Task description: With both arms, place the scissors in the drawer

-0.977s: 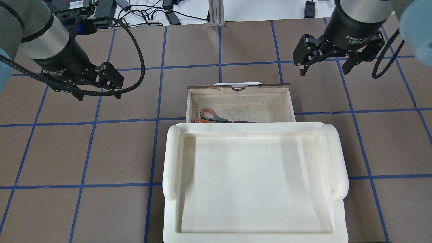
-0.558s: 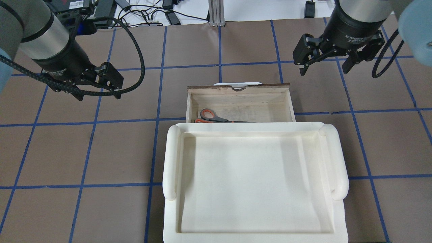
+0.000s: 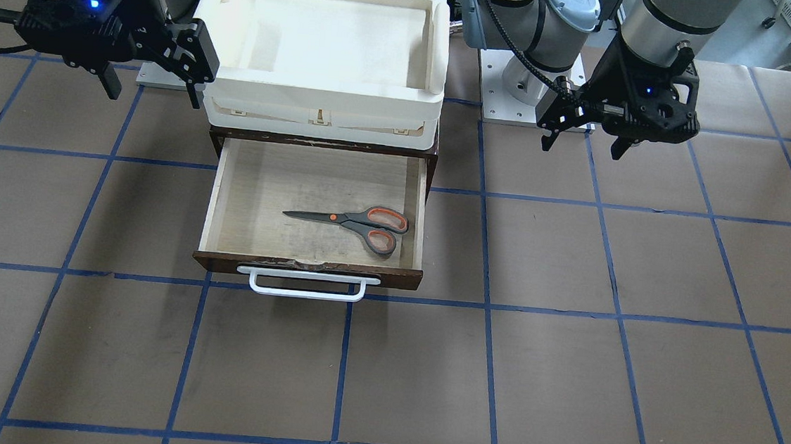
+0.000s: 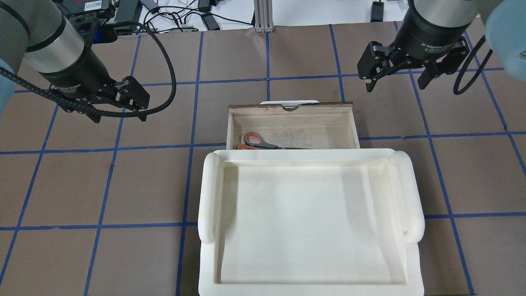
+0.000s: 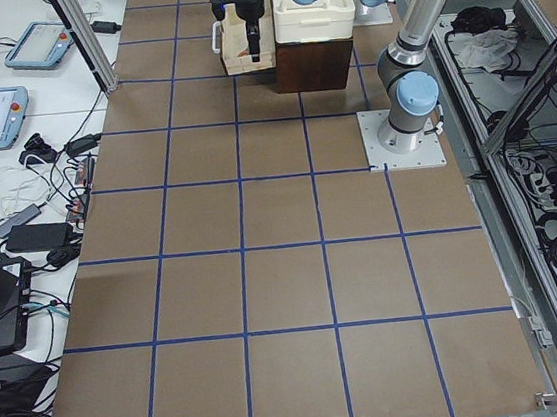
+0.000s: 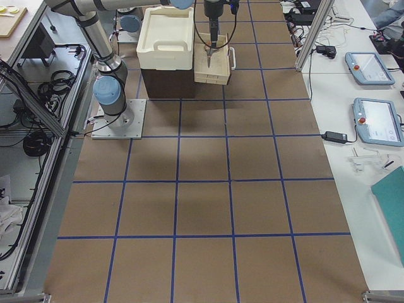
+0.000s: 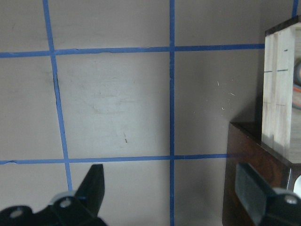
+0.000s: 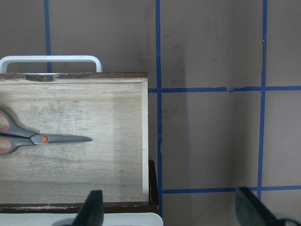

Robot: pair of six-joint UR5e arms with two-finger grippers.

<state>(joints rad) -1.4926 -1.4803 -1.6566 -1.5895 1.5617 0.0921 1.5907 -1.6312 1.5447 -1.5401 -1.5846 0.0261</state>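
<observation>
Plywood floor of the open drawer (image 3: pixel 419 210), front-facing view, with the scissors (image 3: pixel 356 222) flat on it, handles toward the left gripper (image 3: pixel 580 148), blades toward the right gripper (image 3: pixel 153 93). Both pairs of fingers spread wide, empty, well apart from the scissors, one on either side of the drawer.

Overhead: scissors (image 4: pixel 259 142) inside the drawer (image 4: pixel 291 107), partly hidden behind the rim of the white foam tray (image 4: pixel 312 154); left gripper (image 4: pixel 119 117) and right gripper (image 4: pixel 396 87) splayed, holding nothing.

Left wrist: fingers (image 7: pixel 96 183) wide over brown table cover (image 7: pixel 117 103), drawer (image 7: pixel 277 94) at the right edge.

Right wrist: scissors (image 8: pixel 42 139) above and left of the wide fingers (image 8: pixel 94 207), untouched.
</observation>
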